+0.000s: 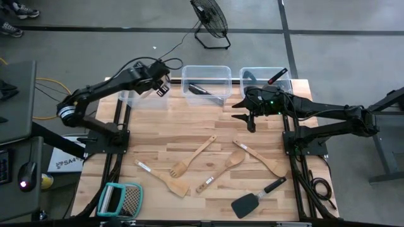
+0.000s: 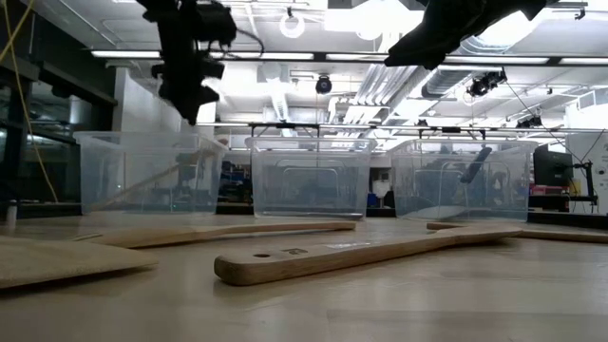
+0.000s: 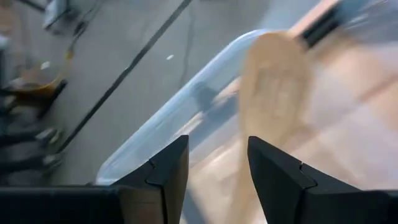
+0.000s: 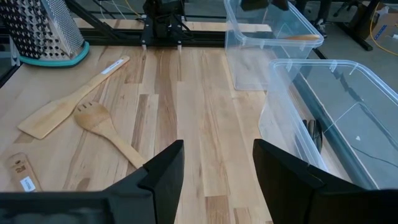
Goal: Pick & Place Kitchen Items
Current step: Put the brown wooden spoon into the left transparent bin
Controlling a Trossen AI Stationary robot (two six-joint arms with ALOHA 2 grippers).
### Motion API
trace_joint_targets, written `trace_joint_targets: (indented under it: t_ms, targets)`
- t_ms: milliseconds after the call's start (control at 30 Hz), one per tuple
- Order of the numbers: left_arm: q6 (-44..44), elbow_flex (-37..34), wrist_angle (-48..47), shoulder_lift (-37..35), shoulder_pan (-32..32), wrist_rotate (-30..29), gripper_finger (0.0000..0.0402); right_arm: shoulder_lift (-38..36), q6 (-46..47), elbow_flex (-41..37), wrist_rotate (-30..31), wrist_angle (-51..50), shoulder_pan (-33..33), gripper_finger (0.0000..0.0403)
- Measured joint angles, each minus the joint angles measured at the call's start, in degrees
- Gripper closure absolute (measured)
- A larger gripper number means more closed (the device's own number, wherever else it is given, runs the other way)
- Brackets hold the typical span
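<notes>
Two dark grippers are seen open and empty: left gripper (image 1: 163, 85) above the clear plastic bin (image 1: 136, 98) where a pale wooden spoon (image 3: 273, 81) lies, right gripper (image 1: 250, 118) over the wooden table (image 1: 189, 126).

We see two dark, slender arms built of jointed black segments, each rising from a black framed base at one side edge of the table (image 1: 189, 126). The left arm (image 1: 104, 88) carries a silver-grey ring with a blue band at its joint near the base, and a small white patch marks its wrist. The right arm (image 1: 328, 113) shows a tiny green light near its wrist. A black cable coils at the right base. Each gripper's fingers (image 3: 168, 171) are matte black, angular, wedge-shaped plates.
</notes>
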Motion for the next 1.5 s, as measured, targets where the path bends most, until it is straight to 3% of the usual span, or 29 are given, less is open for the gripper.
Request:
trace_joint_targets:
  t_ms: [333,633,800,1100,1500]
  targets:
    - [-4.6,0.1,-2.7,-5.6,-10.1,14.4,0.0242,0.0,0.0,0.0,0.0,0.0,0.0,0.0219]
    - [-18.8,0.1,-6.6,-5.3,-20.5,16.5,0.0242,0.0,0.0,0.0,0.0,0.0,0.0,0.0219]
    - [-27.0,0.1,-8.0,-3.1,-25.7,17.2,0.023,0.0,0.0,0.0,0.0,0.0,0.0,0.0219]
    - [-41.4,0.1,-6.3,2.7,-32.5,22.3,0.0155,0.0,0.0,0.0,0.0,0.0,0.0,0.0219]
    - [-49.4,0.1,-0.8,11.6,-36.6,30.6,0.0151,0.0,0.0,0.0,0.0,0.0,0.0,0.0219]
